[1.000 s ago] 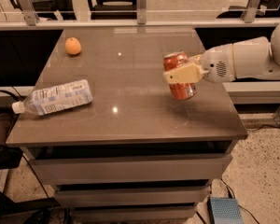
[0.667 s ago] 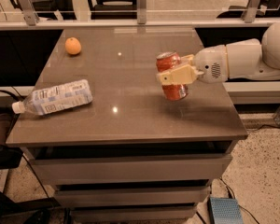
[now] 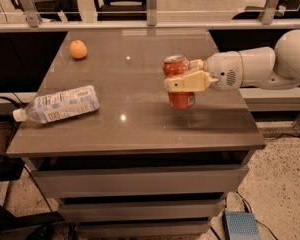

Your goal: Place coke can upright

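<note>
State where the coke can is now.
The coke can is upright in the pincer, right of centre on the table, well right of the bottle.

Warm, yellowish indoor light, moderate rather than bright, seemingly from overhead. Two small white glints on the glossy table point(image 3: 140, 129), one near the back, one near the front edge. Soft dark shadow on the table under the coke can point(image 3: 176, 65), clamped in the gripper point(image 3: 182, 79) right of centre. Pale arm point(image 3: 250, 66) brightly lit. Deep gloom only at the far left, floor clutter right of the table clearly readable. Faint sheen on the bottle point(image 3: 65, 103).
</note>
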You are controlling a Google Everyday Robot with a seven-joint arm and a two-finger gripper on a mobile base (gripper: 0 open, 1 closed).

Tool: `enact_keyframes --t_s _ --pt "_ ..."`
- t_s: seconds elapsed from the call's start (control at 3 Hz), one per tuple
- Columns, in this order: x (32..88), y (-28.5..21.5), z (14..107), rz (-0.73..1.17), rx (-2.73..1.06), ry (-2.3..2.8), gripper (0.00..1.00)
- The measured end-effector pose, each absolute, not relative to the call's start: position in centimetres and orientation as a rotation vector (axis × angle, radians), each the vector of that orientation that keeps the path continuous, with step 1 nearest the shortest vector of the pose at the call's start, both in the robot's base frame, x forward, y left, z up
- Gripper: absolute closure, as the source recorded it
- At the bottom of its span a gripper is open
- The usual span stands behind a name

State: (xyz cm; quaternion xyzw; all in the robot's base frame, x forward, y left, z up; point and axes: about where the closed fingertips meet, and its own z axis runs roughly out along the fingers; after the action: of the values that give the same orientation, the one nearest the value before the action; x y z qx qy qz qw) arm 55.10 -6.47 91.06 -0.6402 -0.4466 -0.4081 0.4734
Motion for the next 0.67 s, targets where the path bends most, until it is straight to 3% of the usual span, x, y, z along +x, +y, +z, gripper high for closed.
enact_keyframes --t_s 0.67 --pt "54.73 -6.53 91.32 -1.063 -1.511 -1.129 1.0"
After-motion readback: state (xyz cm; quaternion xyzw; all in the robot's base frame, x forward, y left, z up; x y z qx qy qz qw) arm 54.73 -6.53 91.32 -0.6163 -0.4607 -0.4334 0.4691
